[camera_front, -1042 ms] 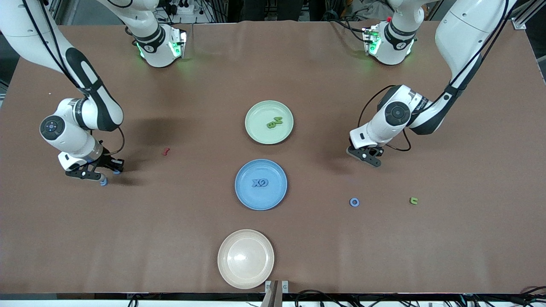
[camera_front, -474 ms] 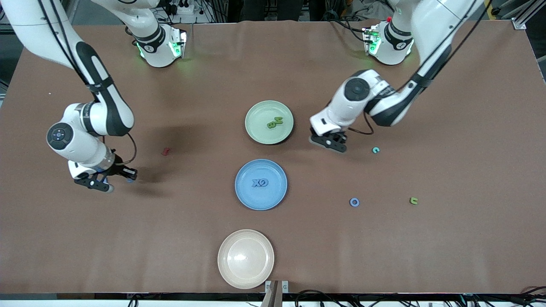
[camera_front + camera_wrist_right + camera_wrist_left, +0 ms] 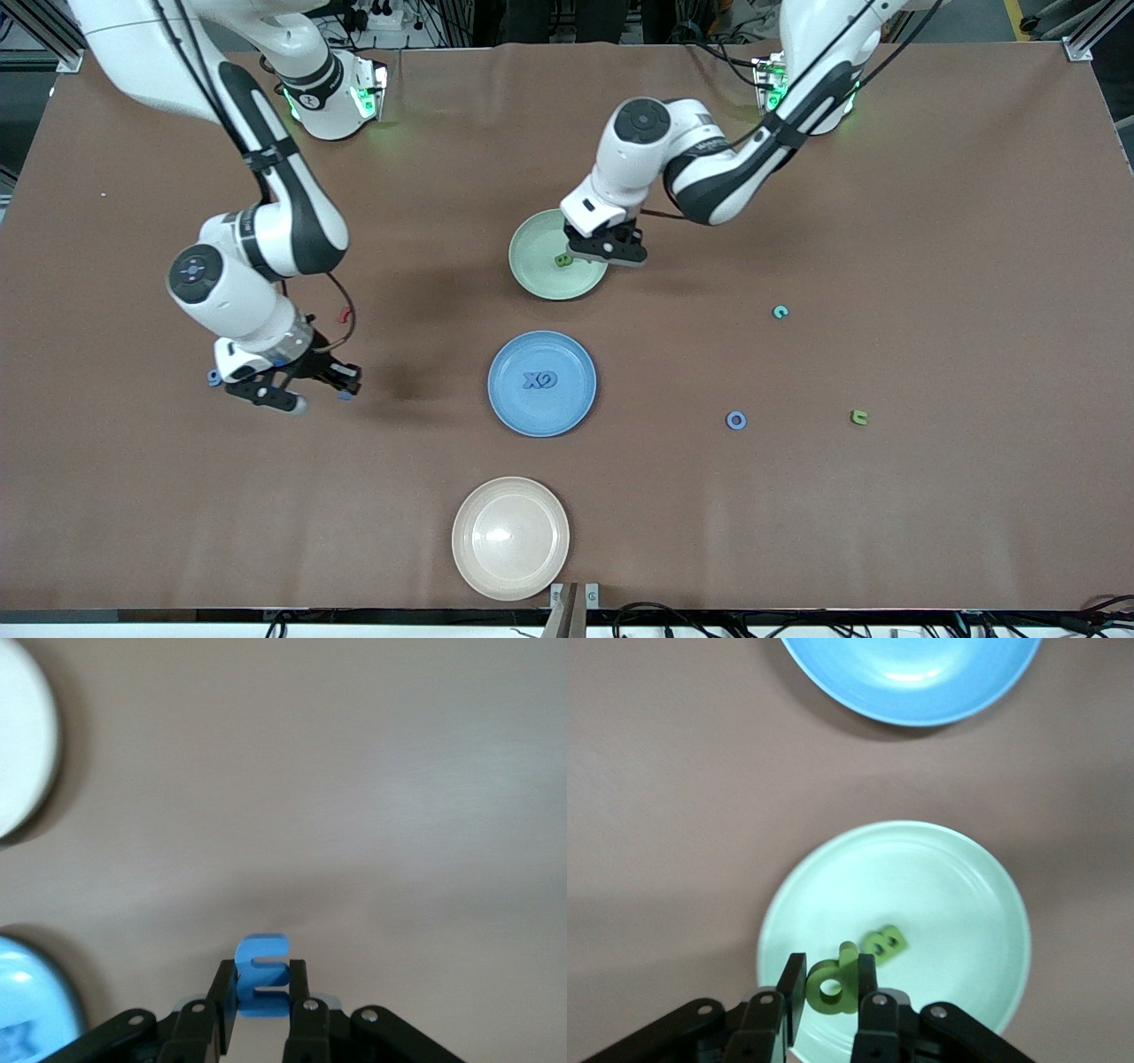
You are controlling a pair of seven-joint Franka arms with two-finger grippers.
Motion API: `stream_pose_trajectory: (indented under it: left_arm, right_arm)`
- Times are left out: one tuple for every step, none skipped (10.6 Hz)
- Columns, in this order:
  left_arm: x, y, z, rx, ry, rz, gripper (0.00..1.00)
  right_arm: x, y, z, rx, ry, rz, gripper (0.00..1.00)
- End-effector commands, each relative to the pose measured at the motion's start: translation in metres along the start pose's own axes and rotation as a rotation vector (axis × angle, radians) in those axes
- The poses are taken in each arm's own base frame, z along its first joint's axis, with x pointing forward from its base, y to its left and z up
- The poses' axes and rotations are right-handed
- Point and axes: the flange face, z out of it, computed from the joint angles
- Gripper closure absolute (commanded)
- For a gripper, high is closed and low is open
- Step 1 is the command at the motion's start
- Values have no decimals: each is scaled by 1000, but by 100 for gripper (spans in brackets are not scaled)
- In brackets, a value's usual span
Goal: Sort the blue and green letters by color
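- Now the left gripper hangs over the green plate, at the edge toward the left arm's end of the table, its fingers clamped on a green P.
- Two green letters lie on that plate; the left wrist view shows one just beside the held P, touching or nearly so. Its shape looks like a B, but I cannot be sure.
- Meanwhile the right gripper is up over bare table toward the right arm's end, between a dark red piece and the blue plate, pinching a blue 3 between its fingers.
- A small blue piece lies on the table just beside the right wrist, toward the right arm's end; I cannot read its shape.
- On the blue plate lie a blue X and a blue G, side by side and touching.
- Toward the left arm's end, a blue O and a green u lie near each other on the table, at about the same nearness to the camera as the blue plate.
- A teal piece lies farther from the camera than those two.
- A cream plate sits nearest the camera, in line with the other two plates.
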Motion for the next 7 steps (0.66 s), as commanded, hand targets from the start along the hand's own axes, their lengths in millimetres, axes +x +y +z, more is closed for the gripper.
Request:
stream_pose_trajectory:
  left_arm:
    - [-16,34,2,-5,4,-95,42]
    - [-14,33,1,-5,7,-122,0]
    - [-10,34,-2,-12,14,-133,0]
    - [-1,30,-7,-8,24,-149,0]
    - [14,20,-14,33,28,-167,0]
    - [42,4,-30,77,43,-199,0]
    - [69,-19,-41,105,48,-167,0]
  right_arm:
    - [-25,-98,28,41,-14,-18,89]
    - [-34,-129,34,47,-1,-26,89]
    - [-45,-161,42,55,11,-32,89]
    - [-57,-196,49,73,24,-31,89]
    - [-65,-218,51,86,39,-28,89]
    - [-75,-232,52,94,38,-37,87]
    - [-87,-244,55,100,39,-45,85]
